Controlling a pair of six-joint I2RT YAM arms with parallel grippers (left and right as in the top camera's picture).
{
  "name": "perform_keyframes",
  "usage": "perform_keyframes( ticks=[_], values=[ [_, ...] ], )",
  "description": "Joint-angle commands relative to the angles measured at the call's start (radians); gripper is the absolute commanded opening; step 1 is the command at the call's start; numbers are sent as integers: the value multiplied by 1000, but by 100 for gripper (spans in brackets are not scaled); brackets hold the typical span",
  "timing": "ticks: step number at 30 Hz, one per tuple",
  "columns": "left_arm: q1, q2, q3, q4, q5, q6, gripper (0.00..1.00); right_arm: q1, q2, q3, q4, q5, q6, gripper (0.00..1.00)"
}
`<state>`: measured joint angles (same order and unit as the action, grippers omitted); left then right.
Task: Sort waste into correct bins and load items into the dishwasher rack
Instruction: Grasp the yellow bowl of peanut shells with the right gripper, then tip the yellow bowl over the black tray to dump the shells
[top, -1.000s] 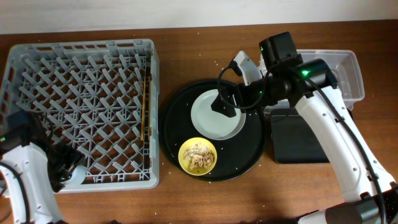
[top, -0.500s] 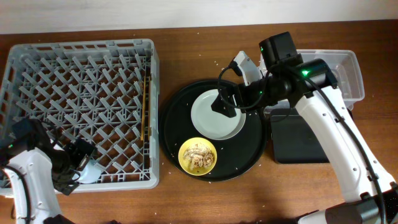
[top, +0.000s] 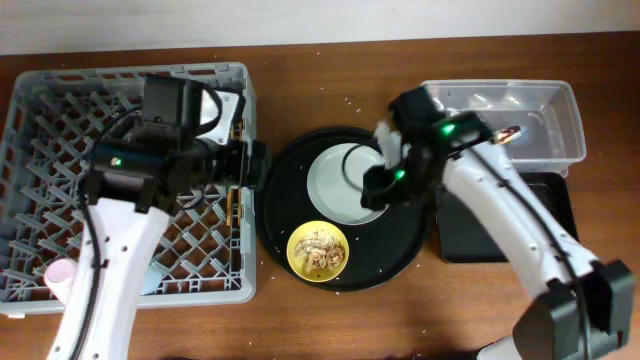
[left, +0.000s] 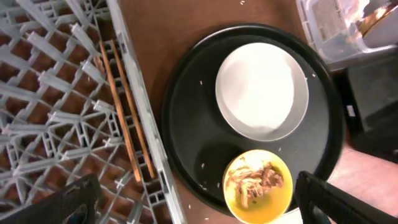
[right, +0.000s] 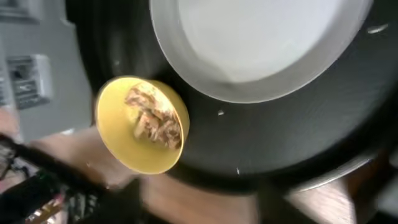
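Observation:
The grey plate lies on the round black tray, and the yellow bowl of beige food scraps stands in front of it. My right gripper hovers at the plate's right side. Its wrist view is blurred, with plate and bowl above the gripper, whose jaws stand apart on nothing. My left gripper hangs wide open over the right wall of the dishwasher rack. In its wrist view the gripper is empty, with the bowl and plate ahead. A pink cup and a blue cup sit in the rack's front.
The clear tub stands at the back right with a gold wrapper in it. The shallow black tray lies in front of it. Brown chopsticks lie along the rack's right side. White grains dot the table.
My left arm has left the rack's front left corner and swung to the rack's right wall, jaws now wide. The right gripper shifted to the plate's right side and its jaws narrowed.

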<state>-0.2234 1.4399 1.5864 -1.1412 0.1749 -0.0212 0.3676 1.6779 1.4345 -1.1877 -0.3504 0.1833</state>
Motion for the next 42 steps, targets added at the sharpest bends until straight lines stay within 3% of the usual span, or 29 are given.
perform_keyframes(
  ticks=[1,2,3,5,6,9,13,16,17,18,22,24,29,32,37,42],
  values=[
    [-10,40,5,12,-45,15,99,90,9,-193,100,21,5,35],
    [0,41,5,12,-45,9,99,106,9,-228,131,6,-11,30],
    [23,41,5,12,-84,-51,99,133,9,-249,162,-86,-122,20],
    [96,41,5,8,-197,-296,99,198,9,-249,214,-171,-150,19],
    [138,41,5,20,-188,-347,99,237,9,-249,243,-170,-149,25],
    [199,41,5,28,-161,-382,99,411,25,-248,369,-1,-75,42],
    [199,41,5,-3,-164,-382,99,443,122,-187,476,45,111,45],
    [198,41,5,-4,-164,-382,99,490,244,-134,505,56,148,44],
    [198,41,5,-4,-164,-382,99,490,272,-113,498,56,152,41],
    [198,41,5,-3,-164,-382,99,489,285,-94,488,58,167,30],
    [198,41,5,-4,-164,-382,99,484,287,-87,450,120,272,4],
    [198,41,5,-3,-164,-382,99,462,281,-56,415,120,271,4],
    [198,41,5,-3,-164,-382,99,351,97,1,390,126,294,4],
    [198,41,5,-3,-164,-382,99,234,47,9,283,179,334,4],
    [198,41,5,-3,-164,-382,99,-103,-76,9,225,-31,312,4],
    [198,41,5,-3,-164,-382,99,-478,-99,-18,48,-291,89,4]
  ],
)
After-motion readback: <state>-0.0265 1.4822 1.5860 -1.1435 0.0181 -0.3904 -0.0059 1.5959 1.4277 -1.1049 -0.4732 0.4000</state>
